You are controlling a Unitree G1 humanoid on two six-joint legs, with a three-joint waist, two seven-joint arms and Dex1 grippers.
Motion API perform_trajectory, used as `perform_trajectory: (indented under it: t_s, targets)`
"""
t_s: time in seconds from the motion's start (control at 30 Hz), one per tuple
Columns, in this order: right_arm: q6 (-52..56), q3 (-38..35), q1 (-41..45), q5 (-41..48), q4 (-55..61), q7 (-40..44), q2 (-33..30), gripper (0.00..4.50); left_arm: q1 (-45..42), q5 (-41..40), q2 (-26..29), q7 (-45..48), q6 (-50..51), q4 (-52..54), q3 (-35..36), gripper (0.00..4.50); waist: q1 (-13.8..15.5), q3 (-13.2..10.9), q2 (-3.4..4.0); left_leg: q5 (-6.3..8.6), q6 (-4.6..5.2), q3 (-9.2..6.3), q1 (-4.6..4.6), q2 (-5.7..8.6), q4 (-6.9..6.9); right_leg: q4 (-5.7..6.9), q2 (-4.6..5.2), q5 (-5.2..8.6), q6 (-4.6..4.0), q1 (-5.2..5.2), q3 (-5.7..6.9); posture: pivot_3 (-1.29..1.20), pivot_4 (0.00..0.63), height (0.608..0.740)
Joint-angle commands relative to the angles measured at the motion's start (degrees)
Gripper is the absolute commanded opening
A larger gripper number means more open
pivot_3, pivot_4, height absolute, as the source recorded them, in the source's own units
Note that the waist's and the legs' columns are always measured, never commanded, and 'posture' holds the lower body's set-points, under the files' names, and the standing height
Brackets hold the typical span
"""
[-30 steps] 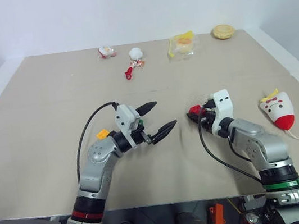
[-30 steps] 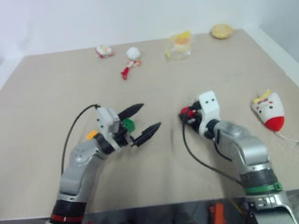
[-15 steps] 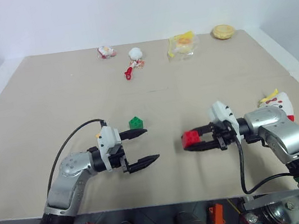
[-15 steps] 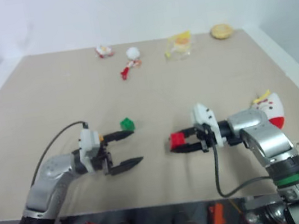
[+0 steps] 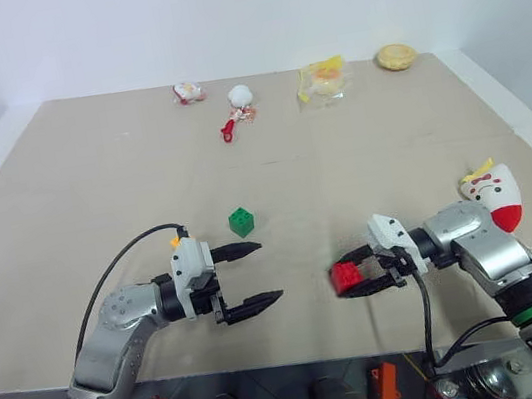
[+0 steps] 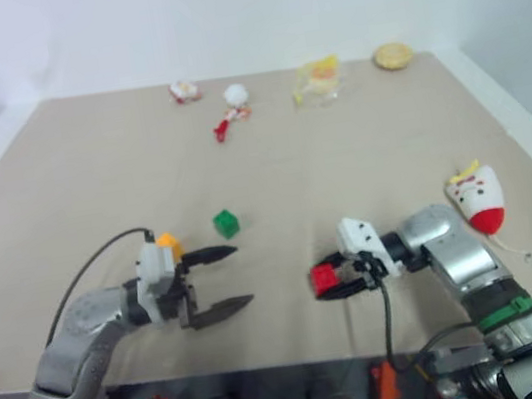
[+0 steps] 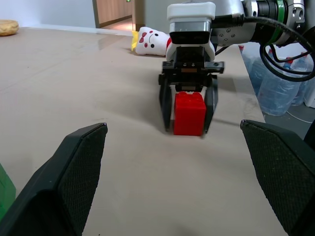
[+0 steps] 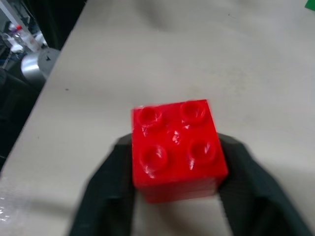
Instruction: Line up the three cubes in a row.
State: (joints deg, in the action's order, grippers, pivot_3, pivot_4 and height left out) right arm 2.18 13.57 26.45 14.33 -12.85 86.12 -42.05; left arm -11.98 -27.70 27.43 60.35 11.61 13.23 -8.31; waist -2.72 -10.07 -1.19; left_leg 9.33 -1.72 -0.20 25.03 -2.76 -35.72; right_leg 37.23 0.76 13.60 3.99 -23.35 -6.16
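Note:
The red cube (image 5: 346, 276) stands on the table near the front edge, between the fingers of my right gripper (image 5: 355, 272). The left wrist view shows these fingers flanking the red cube (image 7: 189, 113) with slim gaps, so the gripper is open. The green cube (image 5: 241, 222) sits alone mid-table. The yellow-orange cube (image 6: 168, 243) lies just left of it, behind my left wrist. My left gripper (image 5: 268, 271) is wide open and level, pointing at the red cube, with nothing between its fingers (image 7: 74, 182). It is in front of the green cube and apart from it.
A white-and-red plush chicken (image 5: 494, 199) lies to the right of my right arm. Along the table's far edge are a small toy (image 5: 189, 92), a white-and-red toy (image 5: 241, 102), a yellow wrapped item (image 5: 326, 79) and a round biscuit (image 5: 396, 56).
My right gripper came back and down with the red cube, set it on the table and spread its jaws. My left gripper drew back off the green cube, leaving it on the table.

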Motion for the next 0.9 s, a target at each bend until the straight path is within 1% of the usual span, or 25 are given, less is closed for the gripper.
perform_trajectory:
  t_s: [0.03,0.07,0.1,0.2,0.23,0.3,0.37,0.47,0.57,0.7,0.9]
  targets:
    - [0.76,-1.67,0.17,1.7,2.38,0.9,-0.49,3.94,-0.98,-0.63,-0.28,-0.68,-0.25,2.17,1.06,4.5,0.0,0.0,0.0,0.0,0.0,0.0,0.0,0.0,0.0,0.0,0.0,0.0,0.0,0.0,0.0,0.0,0.15,0.738]
    - [1.63,-2.09,-0.04,2.45,3.37,1.01,-0.74,4.36,-0.93,-0.67,-0.38,-1.04,-0.16,2.19,1.17,4.5,0.0,0.0,0.0,0.0,0.0,0.0,0.0,0.0,0.0,0.0,0.0,0.0,0.0,0.0,0.0,0.0,0.15,0.738]
    - [2.29,-2.33,-0.23,2.93,4.19,1.03,-0.94,4.47,-0.8,-0.76,-0.39,-1.29,-0.08,2.29,1.29,4.5,0.0,0.0,0.0,0.0,0.0,0.0,0.0,0.0,0.01,0.0,0.0,0.0,0.0,0.0,0.0,0.0,0.15,0.738]
    - [8.03,-4.82,-0.26,7.62,9.53,0.96,-2.41,4.47,-1.24,-0.68,-2.76,-9.0,1.89,1.56,4.49,4.5,0.06,-0.01,0.01,0.0,0.0,-0.01,0.01,0.0,0.03,0.0,0.0,0.01,0.01,-0.01,0.0,0.0,0.15,0.738]
    - [10.45,-6.07,-0.11,9.8,11.54,0.39,-2.62,4.47,-1.42,0.44,-3.87,-12.38,1.77,1.26,5.71,4.5,0.09,-0.01,0.0,0.0,0.0,-0.01,0.02,0.0,0.03,0.01,0.0,0.01,0.01,-0.01,0.0,0.0,0.15,0.738]
    - [16.15,-9.32,0.78,15.17,15.79,-2.69,-1.94,4.47,-1.6,2.24,-6.47,-19.31,2.26,1.48,7.56,4.5,0.1,-0.02,-0.02,0.0,0.0,-0.04,0.01,0.0,0.01,0.02,0.0,0.0,0.02,0.01,0.01,0.0,0.15,0.738]
    - [20.38,-11.82,1.72,18.92,19.06,-6.22,-0.65,4.47,-1.58,4.29,-8.32,-23.96,2.88,2.02,7.63,4.5,0.1,-0.02,-0.02,0.0,0.0,-0.08,0.01,-0.01,0.0,0.02,-0.01,-0.02,0.03,0.03,0.03,0.0,0.15,0.738]
    - [22.98,-13.24,2.72,20.24,21.81,-10.91,1.19,4.47,-1.88,6.94,-10.15,-28.01,4.43,1.56,6.14,4.5,0.1,-0.01,-0.03,-0.01,-0.01,-0.08,0.0,0.0,-0.03,0.03,-0.02,-0.05,0.04,0.03,0.03,0.0,0.15,0.738]
    - [23.51,-12.96,3.32,18.84,23.01,-14.72,2.22,4.47,-3.81,8.54,-11.26,-30.06,5.68,-0.93,5.61,4.5,0.12,-0.02,-0.04,-0.01,-0.02,-0.08,0.02,0.01,-0.03,0.03,-0.02,-0.04,0.04,0.03,0.04,0.0,0.15,0.738]
    - [26.48,-12.78,4.13,19.65,24.08,-16.99,2.13,4.47,-9.42,9.85,-10.37,-29.74,7.64,-4.78,5.36,4.5,0.19,-0.02,-0.06,-0.03,-0.05,-0.1,0.06,0.03,-0.05,0.03,-0.02,-0.06,0.06,0.01,0.06,0.0,0.15,0.738]
    - [26.96,-12.98,3.97,19.69,25.62,-18.84,2.43,4.47,-16.3,9.69,-5.08,-24.13,14.25,-7.73,4.0,4.5,0.08,-0.03,-0.06,-0.03,-0.05,-0.1,0.05,0.03,0.06,0.03,-0.04,-0.03,0.07,-0.02,0.05,0.0,0.15,0.738]
